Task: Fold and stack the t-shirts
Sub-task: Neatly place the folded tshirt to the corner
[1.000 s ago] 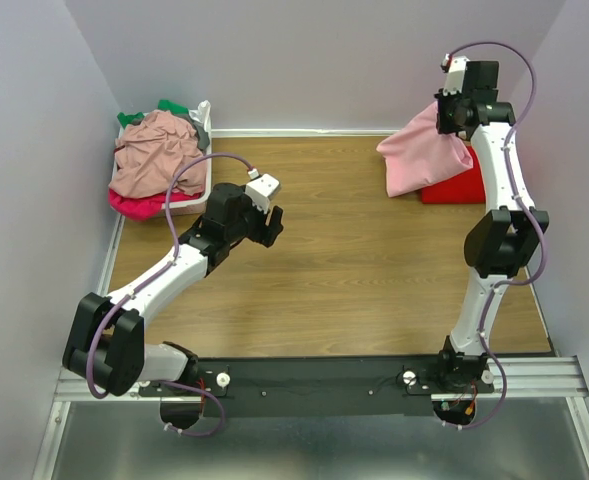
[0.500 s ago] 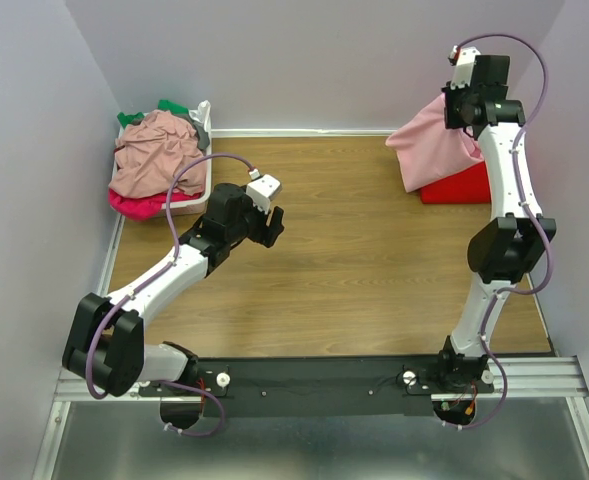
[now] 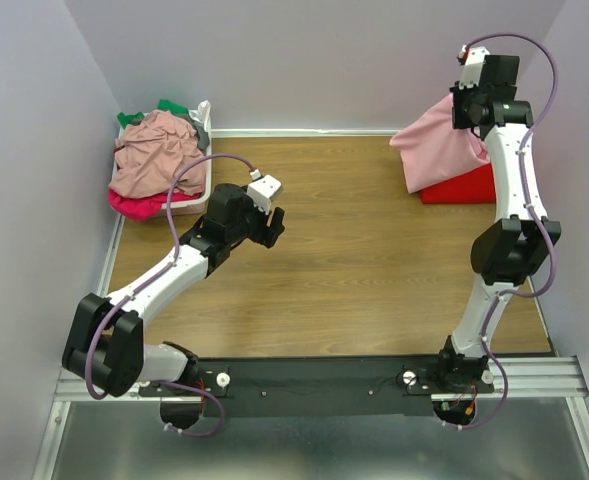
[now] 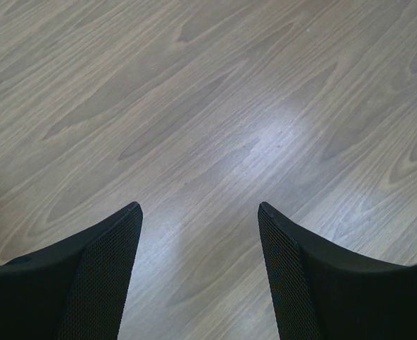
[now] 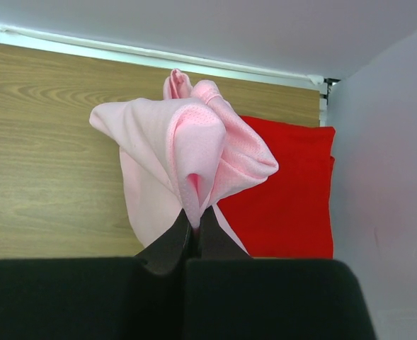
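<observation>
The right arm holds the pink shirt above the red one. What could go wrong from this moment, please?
1. The right gripper pinches the light pink t-shirt at one bunched spot, so it may land crumpled on the red t-shirt, not flat.
2. It appears to hang partly past the red one's left edge, so the stack may be uneven.

A wood-grain worktop (image 3: 364, 260) sits between pale lilac walls (image 3: 304, 60); a white plastic basket (image 3: 203, 113) stands in its far left corner.
</observation>
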Motion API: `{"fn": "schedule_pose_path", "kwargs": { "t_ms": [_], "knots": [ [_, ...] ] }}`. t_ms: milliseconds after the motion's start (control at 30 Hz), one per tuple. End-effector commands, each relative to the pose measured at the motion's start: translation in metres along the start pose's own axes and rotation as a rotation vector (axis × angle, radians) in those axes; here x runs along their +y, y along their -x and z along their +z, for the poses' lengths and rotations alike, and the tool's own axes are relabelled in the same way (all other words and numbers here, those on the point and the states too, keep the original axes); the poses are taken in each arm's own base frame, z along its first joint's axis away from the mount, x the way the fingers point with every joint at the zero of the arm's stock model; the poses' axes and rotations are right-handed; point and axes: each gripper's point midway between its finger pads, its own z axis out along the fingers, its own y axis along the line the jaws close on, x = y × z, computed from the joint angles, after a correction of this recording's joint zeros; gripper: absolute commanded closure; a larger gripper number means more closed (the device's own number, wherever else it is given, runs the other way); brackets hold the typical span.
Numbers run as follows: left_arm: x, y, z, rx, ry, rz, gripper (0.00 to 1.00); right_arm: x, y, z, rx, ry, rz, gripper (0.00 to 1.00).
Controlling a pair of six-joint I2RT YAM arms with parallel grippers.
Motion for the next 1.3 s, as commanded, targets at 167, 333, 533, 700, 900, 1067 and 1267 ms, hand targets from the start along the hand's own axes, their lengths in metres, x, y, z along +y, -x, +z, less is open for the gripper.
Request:
{"fn": "schedule_pose_path", "kwargs": {
  "t_ms": [167, 333, 533, 700, 900, 1067, 1267],
  "knots": [
    [-0.001, 0.01, -0.006, -0.011, 0.009, 0.022, 0.26, -0.018, 0.016, -0.031, -0.052, -0.043, -0.006, 1.0],
    [-0.002, 0.01, -0.006, -0.01, 0.008, 0.025, 0.26, -0.016, 0.016, -0.037, -0.055, -0.033, -0.002, 1.0],
    [-0.002, 0.009, -0.006, -0.007, 0.012, 0.026, 0.26, -0.018, 0.011, -0.035, -0.043, -0.033, -0.001, 0.99],
    [-0.003, 0.009, -0.006, -0.007, 0.013, 0.028, 0.26, -0.021, 0.0, -0.017, -0.012, -0.03, -0.005, 1.0],
    [-0.003, 0.008, -0.005, -0.002, 0.014, 0.03, 0.26, -0.033, -0.005, 0.006, 0.011, -0.066, -0.025, 1.0],
    [-0.002, 0.006, -0.004, 0.004, 0.016, 0.031, 0.26, -0.036, -0.011, 0.031, 0.025, -0.073, -0.036, 1.0],
    [-0.001, 0.003, -0.003, 0.014, 0.02, 0.03, 0.26, -0.061, -0.014, 0.046, 0.032, -0.207, -0.048, 1.0]
  ]
}}
